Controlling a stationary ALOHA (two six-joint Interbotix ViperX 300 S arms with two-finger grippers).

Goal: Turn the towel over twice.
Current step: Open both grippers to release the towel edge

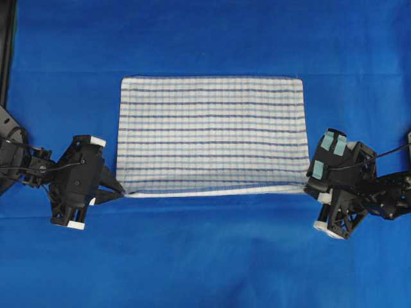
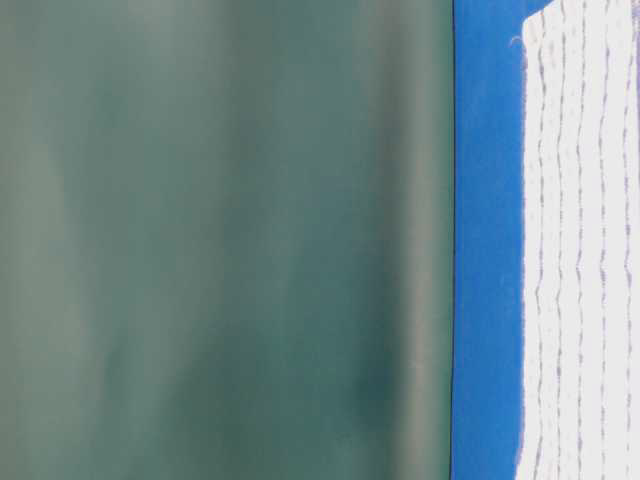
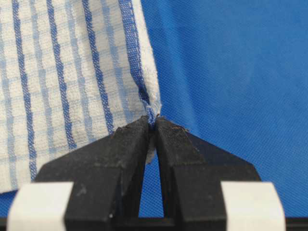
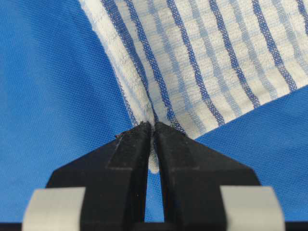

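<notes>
Seen from overhead, the towel (image 1: 210, 135) lies spread flat in the middle of the blue-covered counter (image 1: 212, 256), its stripes running across. The left gripper (image 1: 121, 191) sits at the towel's near-left corner and the right gripper (image 1: 308, 183) at its near-right corner, with the near hem stretched straight between them.

The left wrist view gives what the overhead cannot: the left gripper (image 3: 152, 126) has its black fingers (image 3: 126, 144) pinched together on the towel (image 3: 62, 72) corner, a tuft of cloth caught between the tips. The right wrist view shows the same of the right gripper (image 4: 153, 129), clamped on the hemmed corner of the towel (image 4: 211, 62).

The table-level view shows the towel (image 2: 585, 260) lying on the blue counter (image 2: 485, 250) before a blurred green backdrop (image 2: 220, 240).
</notes>
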